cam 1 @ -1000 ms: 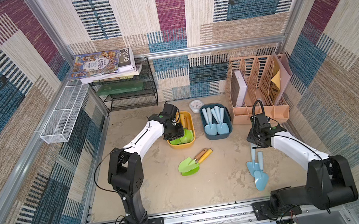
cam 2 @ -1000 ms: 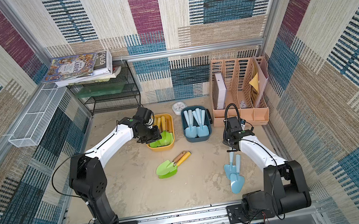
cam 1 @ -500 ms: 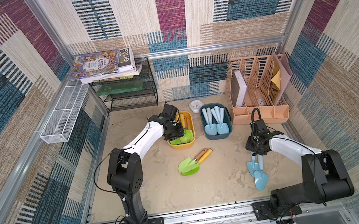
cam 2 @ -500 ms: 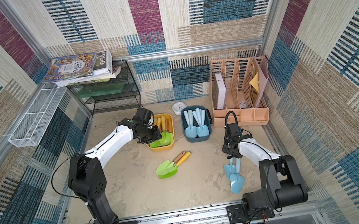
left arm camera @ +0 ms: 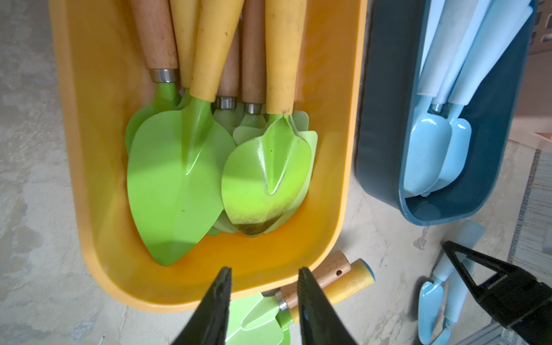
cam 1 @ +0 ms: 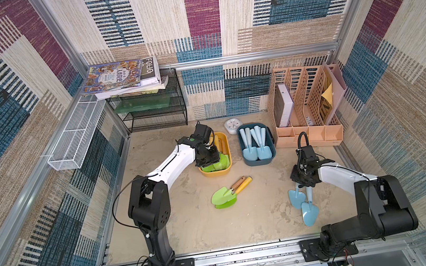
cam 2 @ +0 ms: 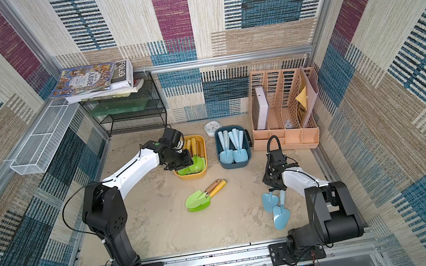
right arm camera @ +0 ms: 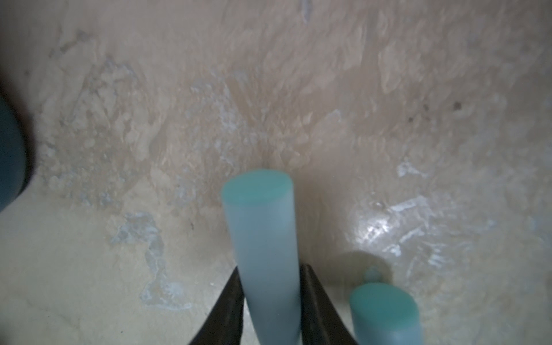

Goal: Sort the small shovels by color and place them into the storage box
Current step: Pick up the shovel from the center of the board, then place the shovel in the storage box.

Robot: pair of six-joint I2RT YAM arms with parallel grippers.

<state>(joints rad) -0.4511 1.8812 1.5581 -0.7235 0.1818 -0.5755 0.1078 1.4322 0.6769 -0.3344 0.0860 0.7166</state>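
Two light blue small shovels (cam 1: 305, 205) lie on the floor at the right. My right gripper (right arm camera: 271, 270) is shut on the handle of one (right arm camera: 263, 239); the other handle (right arm camera: 383, 310) lies beside it. Two green small shovels (cam 1: 225, 196), one with a brown handle and one with a yellow handle, lie overlapped mid-floor. My left gripper (left arm camera: 264, 270) hangs open and empty over the near end of the yellow storage box (left arm camera: 325, 239), which holds several green shovels (left arm camera: 179, 179). The dark blue storage box (cam 1: 258, 163) holds several blue ones (cam 1: 257, 150).
A white clock (cam 1: 231, 125) sits behind the boxes. A peach file organizer (cam 1: 308, 130) stands at the back right. A black mesh rack (cam 1: 155, 118) with books is at the back left, and a white wire basket (cam 1: 74, 139) hangs on the left wall.
My right gripper came down and towards the front onto the blue shovels' handles and shut on one. The left arm has stayed still.
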